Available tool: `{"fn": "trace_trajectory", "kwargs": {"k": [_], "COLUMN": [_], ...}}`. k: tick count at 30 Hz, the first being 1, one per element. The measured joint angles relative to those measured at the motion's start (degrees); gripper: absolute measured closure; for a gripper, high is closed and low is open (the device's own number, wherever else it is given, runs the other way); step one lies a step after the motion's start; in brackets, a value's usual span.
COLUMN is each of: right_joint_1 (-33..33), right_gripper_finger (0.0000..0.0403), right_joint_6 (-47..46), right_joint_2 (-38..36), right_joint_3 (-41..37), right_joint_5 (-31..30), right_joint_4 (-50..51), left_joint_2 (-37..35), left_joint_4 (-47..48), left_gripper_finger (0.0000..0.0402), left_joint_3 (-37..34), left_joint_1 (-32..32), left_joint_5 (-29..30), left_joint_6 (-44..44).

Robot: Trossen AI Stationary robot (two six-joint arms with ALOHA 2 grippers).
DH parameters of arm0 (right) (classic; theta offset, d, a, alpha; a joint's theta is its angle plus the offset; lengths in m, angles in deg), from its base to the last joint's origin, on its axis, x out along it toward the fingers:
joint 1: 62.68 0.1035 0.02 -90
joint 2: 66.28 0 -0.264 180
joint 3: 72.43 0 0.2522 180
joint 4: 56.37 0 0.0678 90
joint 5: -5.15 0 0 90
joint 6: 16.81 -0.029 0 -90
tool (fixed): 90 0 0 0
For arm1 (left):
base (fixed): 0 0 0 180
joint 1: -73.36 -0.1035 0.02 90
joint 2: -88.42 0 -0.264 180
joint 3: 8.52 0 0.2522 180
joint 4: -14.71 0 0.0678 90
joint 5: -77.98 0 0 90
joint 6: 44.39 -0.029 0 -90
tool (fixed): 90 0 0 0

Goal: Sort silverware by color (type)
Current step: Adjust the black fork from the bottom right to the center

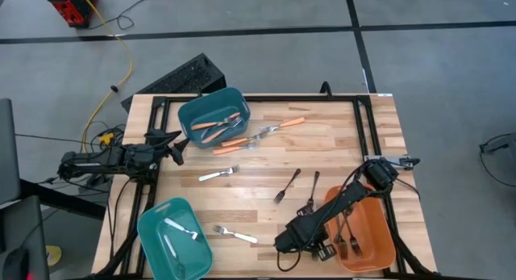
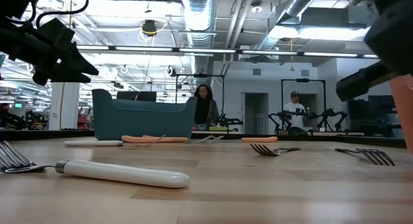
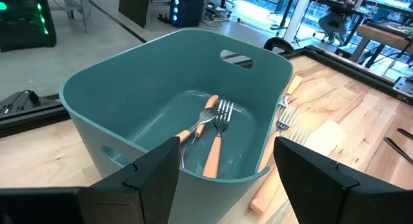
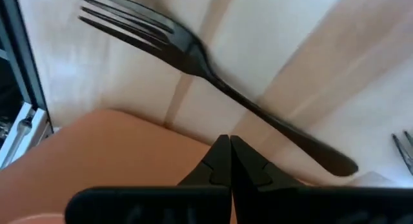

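Right gripper (image 4: 229, 161) sits low at the near edge of the table, its fingers pressed together and holding nothing, beside the orange bin (image 1: 375, 240), which already holds black forks. Our right arm reaches in from the table's right edge, folded down toward the near side. A black fork (image 4: 213, 82) lies flat on the wood just beyond the fingertips.

Our left gripper (image 3: 226, 179) waits with fingers spread, at the table's left edge, just beside the far teal bin (image 3: 129, 75), which holds orange-handled forks (image 3: 216, 143). More orange-handled forks (image 1: 282, 125) lie on the table beside that bin. White forks (image 1: 219, 174) rest mid-table and in the near teal bin (image 1: 153, 223).

We judge these forks light, stiff and slippery. They lie flush on the wood, so a pinch across the narrow handle, near its middle, should lift one without it tipping.
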Motion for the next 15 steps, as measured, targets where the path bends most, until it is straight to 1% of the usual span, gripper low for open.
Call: {"fn": "trace_trajectory", "kwargs": {"k": [7,15], "right_joint_1": [-1.1,-1.5], "right_gripper_finger": [0.0386,0.0386], "right_joint_6": [-1.0,-2.9], "right_joint_2": [0.0,0.0], "right_joint_3": [-1.8,-1.8], "right_joint_5": [-0.1,-0.2], "right_joint_4": [-4.3,-3.0], "left_joint_2": [0.0,0.0], "left_joint_4": [0.0,0.0], "left_gripper_finger": [0.0167,0.0167], "left_joint_3": [0.0,0.0], "left_joint_1": [0.0,0.0], "left_joint_5": [0.0,0.0], "left_joint_6": [0.0,0.0]}}
